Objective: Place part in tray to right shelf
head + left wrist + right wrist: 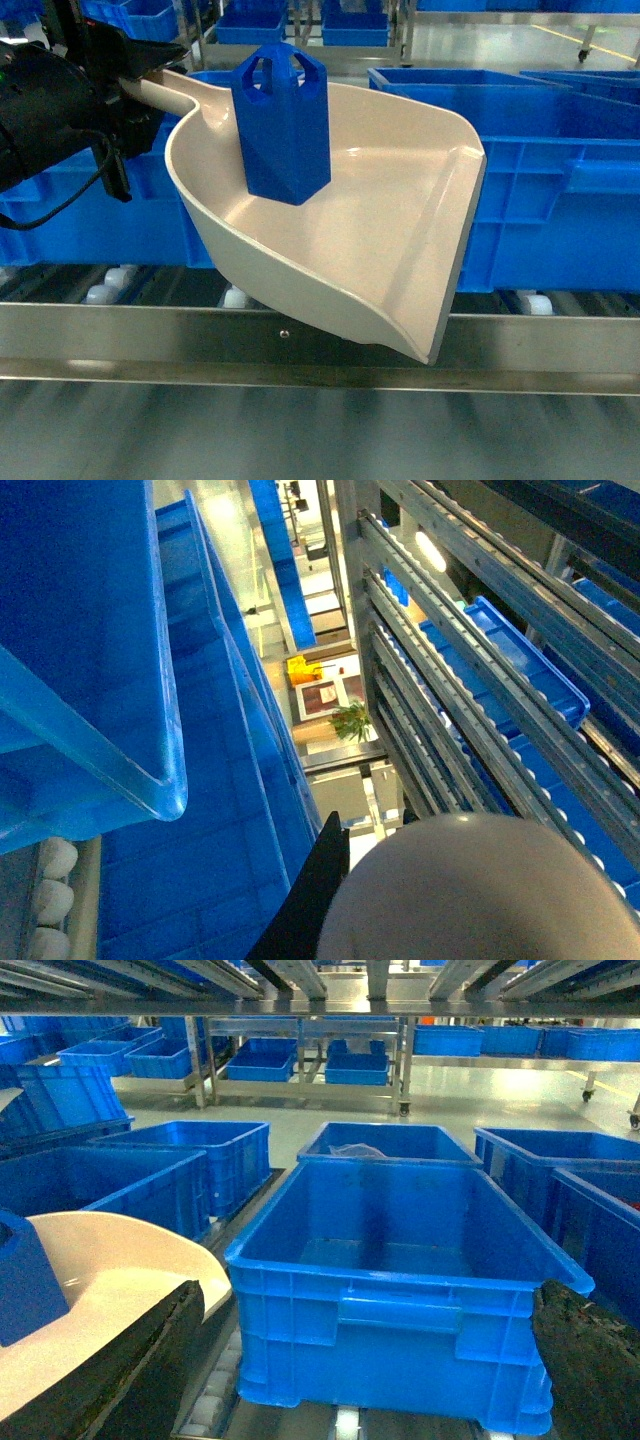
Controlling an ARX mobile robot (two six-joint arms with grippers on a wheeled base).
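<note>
Standing upright in tray [400, 230] — part [283, 125], handle topmost.

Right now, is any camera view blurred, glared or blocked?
Head view: sharp on the small bright-blue jerrycan-shaped block in the cream plastic scoop; the floor below the steel rail is streaked. Left wrist view: tilted, scoop underside a soft blur. Right wrist view: dark blurred fingers flank a large blue crate.

At centre frame we see the cream plastic scoop tray [400, 230] held over the steel front rail [320, 345], large blue plastic crates [560, 200] blocking directly behind; open floor lies beyond, upper frame.
</note>
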